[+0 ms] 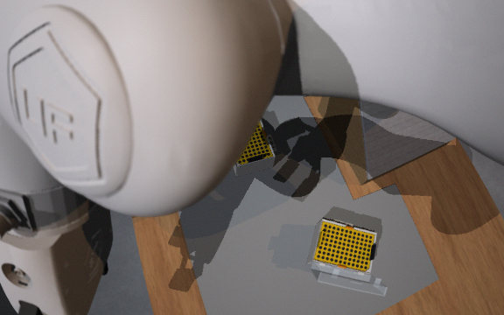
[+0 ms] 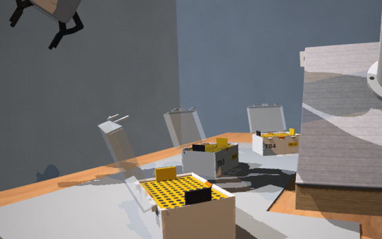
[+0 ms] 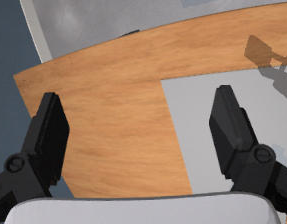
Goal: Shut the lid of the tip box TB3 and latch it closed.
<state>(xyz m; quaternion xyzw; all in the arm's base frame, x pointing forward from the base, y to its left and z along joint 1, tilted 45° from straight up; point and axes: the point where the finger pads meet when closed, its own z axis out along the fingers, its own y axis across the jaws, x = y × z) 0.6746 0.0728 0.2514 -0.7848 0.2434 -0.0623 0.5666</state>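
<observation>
In the exterior view, the nearest tip box [image 2: 191,206] stood on the grey bench mat [image 2: 62,212] with its clear lid [image 2: 119,149] raised and leaning back to the left; its yellow insert [image 2: 174,190] lay exposed, and its front label could not be read from this angle. Behind it, in the middle of the row, stood the box TB3 [image 2: 211,160], whose sticker was faint but appeared to read TB3. Its lid [image 2: 184,127] stood open, tilted back, above a yellow insert [image 2: 211,147]. Farthest back and to the right stood TB4 [image 2: 275,144], label legible, with its lid [image 2: 266,119] upright and open. All three boxes stood well apart from one another on the mat, which lay on a wooden bench [image 2: 28,190].

On the right, the arm's grey pedestal block [image 2: 343,139] rose beside the mat, with the arm's round base flange [image 2: 381,87] on top.

The gripper [image 2: 46,24] hung high at the upper left of the exterior view, well above and apart from every box. In the wrist view its two dark fingers stood spread wide with nothing between them; below them lay bare bench wood and a corner of the mat.

The top view was mostly filled by the arm's pale casing [image 1: 125,101]; one open box [image 1: 344,247] showed plainly on the mat, and another [image 1: 256,149] showed only in part beside the casing.
</observation>
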